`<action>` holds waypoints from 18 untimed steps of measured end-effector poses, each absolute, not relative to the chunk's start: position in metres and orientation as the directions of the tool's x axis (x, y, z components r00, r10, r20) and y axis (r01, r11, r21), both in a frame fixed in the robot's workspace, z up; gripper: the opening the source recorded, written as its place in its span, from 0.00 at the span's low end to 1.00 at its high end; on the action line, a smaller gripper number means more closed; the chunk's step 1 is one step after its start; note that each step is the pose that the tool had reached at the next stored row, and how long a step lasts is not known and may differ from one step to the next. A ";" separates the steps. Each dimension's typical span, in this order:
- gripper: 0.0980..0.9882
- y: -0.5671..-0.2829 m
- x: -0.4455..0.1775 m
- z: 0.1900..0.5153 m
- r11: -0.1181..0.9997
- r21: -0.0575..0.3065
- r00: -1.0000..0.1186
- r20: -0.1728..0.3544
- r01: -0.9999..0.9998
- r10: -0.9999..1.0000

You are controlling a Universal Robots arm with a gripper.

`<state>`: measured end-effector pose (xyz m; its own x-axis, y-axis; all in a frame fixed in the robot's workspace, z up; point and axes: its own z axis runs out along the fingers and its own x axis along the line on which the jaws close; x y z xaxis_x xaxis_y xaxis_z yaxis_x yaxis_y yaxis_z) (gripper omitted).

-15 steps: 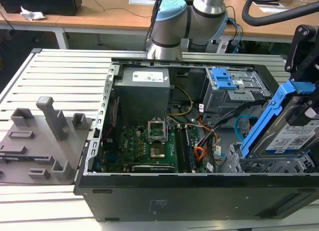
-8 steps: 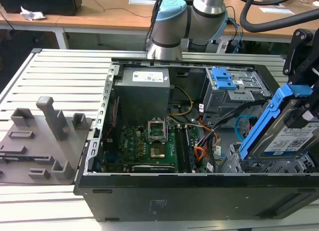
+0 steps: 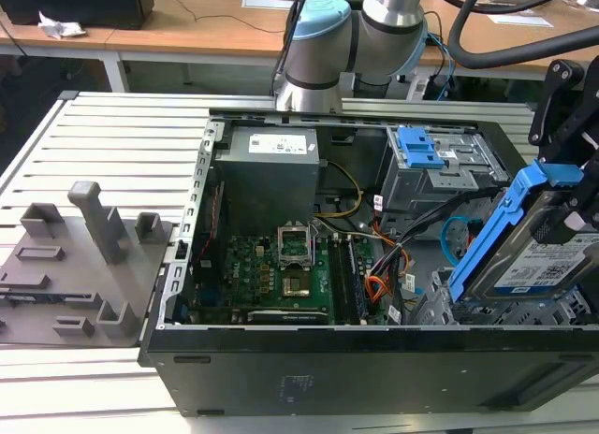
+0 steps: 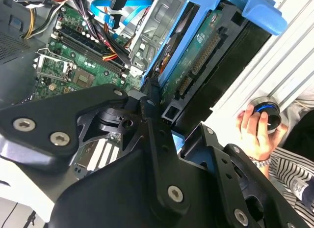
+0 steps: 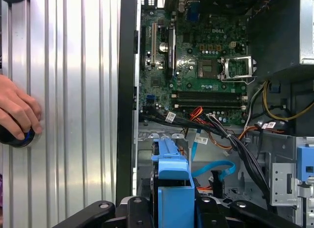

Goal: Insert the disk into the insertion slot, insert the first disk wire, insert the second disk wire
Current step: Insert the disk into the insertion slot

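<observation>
1. The disk (image 3: 547,266) is a flat silver rectangle with a white label, clipped into a bright blue plastic frame. It hangs steeply tilted at the exterior view's right, over the near corner of the open black computer case (image 3: 328,368).
2. Its lower end dips toward the insertion slot (image 3: 558,311), a low cage of perforated silver metal. Whether the two touch cannot be told.
3. The gripper (image 3: 560,214) has matte black, bolted linkages and is clamped on the disk's blue frame. In the first wrist view its fingers (image 5: 140,208) press the frame from both sides.
4. The second wrist view looks at the disk's underside, a green circuit board (image 4: 196,46) set in the blue frame.
5. Both wrist views show a person's hand (image 5: 14,110) resting on a round black button (image 4: 267,114) with a blue ring, on the ribbed aluminium table (image 3: 122,144). A striped sleeve shows in the second wrist view.
6. In the exterior view the grey arm (image 3: 323,41), with a pale blue joint cap, rises behind the case. A grey moulded fixture (image 3: 75,256) lies right beside the case at that view's left.
</observation>
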<state>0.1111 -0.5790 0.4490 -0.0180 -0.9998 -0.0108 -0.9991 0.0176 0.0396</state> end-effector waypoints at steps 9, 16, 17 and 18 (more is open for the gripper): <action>0.30 -0.579 0.111 0.442 0.018 0.040 -0.018 -0.011 -0.999 -1.000; 0.30 -0.562 0.111 0.442 0.017 0.040 -0.018 -0.011 -0.999 -1.000; 0.30 -0.560 0.112 0.442 0.018 0.040 -0.018 -0.011 -0.999 -1.000; 0.30 -0.559 0.112 0.442 0.018 0.040 -0.018 -0.011 -0.999 -1.000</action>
